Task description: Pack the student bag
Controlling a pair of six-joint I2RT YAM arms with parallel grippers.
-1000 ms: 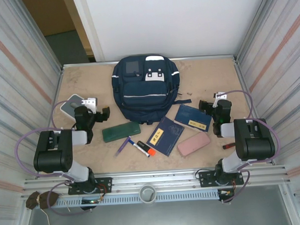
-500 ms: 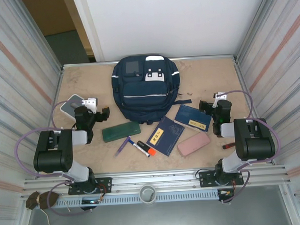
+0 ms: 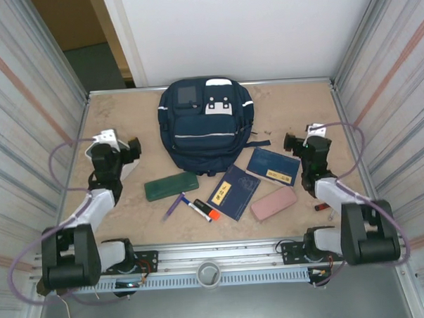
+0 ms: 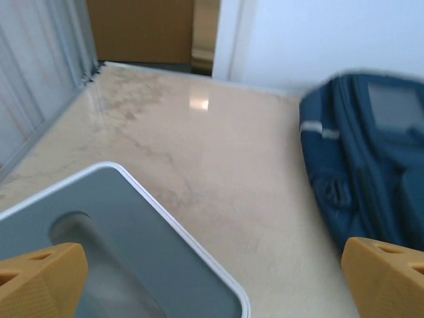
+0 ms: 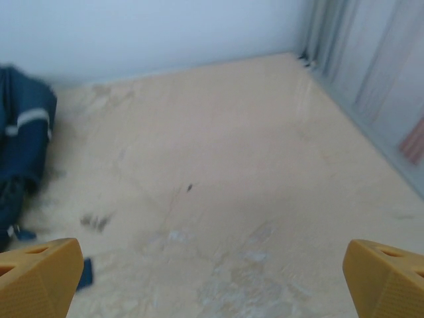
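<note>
Student bag [image 3: 206, 127] lies flat at upper centre of the top view, long axis up-down the frame — left gripper [image 3: 131, 150] just off its left side, right gripper [image 3: 290, 140] off its right, both spread wide, empty, about equally near.

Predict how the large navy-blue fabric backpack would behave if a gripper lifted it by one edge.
The large navy-blue fabric backpack would probably sag and fold rather than rise stiffly, since it is soft cloth lying on the table. It seems to lie low, so it is perhaps light for its size. Its loose dark strap could drag or snag.
</note>
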